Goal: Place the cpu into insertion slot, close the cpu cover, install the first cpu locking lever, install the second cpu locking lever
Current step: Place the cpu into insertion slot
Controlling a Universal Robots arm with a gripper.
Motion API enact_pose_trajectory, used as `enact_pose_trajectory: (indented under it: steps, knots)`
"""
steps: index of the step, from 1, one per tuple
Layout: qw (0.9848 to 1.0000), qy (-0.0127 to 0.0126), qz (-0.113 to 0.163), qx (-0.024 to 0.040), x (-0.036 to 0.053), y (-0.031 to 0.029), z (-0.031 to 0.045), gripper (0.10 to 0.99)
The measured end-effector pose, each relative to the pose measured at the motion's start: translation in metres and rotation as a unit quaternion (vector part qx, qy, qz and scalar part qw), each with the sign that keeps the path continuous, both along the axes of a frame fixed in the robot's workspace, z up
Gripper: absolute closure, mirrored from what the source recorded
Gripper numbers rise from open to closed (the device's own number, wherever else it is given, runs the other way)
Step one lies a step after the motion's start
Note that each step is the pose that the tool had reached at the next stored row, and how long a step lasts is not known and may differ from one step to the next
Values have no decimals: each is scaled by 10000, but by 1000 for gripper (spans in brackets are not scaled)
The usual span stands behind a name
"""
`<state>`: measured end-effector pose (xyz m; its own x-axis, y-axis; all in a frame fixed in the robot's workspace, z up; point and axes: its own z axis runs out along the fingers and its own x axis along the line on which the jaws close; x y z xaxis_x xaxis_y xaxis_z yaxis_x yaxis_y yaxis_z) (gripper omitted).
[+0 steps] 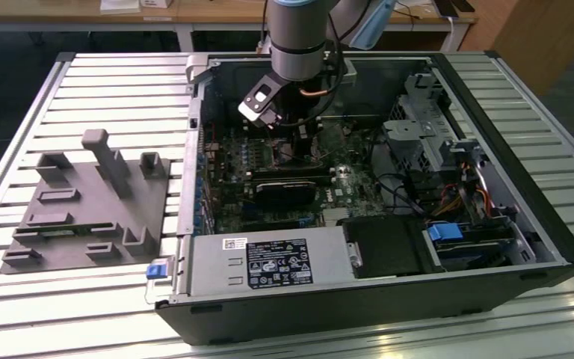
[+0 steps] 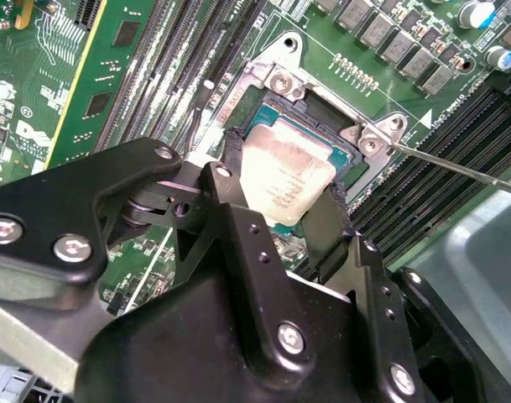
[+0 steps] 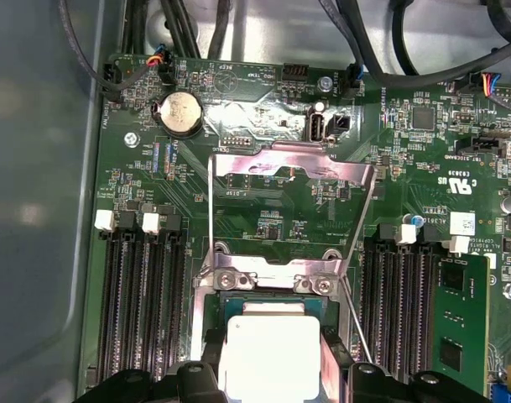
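Note:
My gripper (image 1: 302,140) reaches down into the open computer case (image 1: 526,224), over the green motherboard. In both wrist views its black fingers (image 2: 234,189) press on two opposite edges of the cpu (image 2: 284,176), a square silver-grey chip. The cpu (image 3: 272,353) sits level in or just above the insertion slot (image 3: 263,302), whose dark frame and silvery rim (image 2: 318,109) show around it. The cpu cover (image 3: 322,168) is swung open and stands at an angle above the board beyond the slot. A thin wire locking lever (image 3: 361,243) stands raised beside the slot.
Long black memory slots (image 3: 138,311) flank the socket, with a green memory module (image 3: 461,323) in one. A coin battery (image 3: 181,113) and cables lie past the cover. On the slatted table (image 1: 117,97), a grey fixture (image 1: 87,202) stands at the exterior view's left.

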<state>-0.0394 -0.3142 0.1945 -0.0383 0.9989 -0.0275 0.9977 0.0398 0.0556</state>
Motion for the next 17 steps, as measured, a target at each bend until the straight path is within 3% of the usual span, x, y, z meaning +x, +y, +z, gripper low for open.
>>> enact_pose_trajectory:
  steps: [6,7,17]
  knots:
    - [10000,-3,0,5,1,2,-5,541]
    - [10000,-3,0,4,1,2,-4,478]
    - [10000,-1,0,2,0,2,0,478]
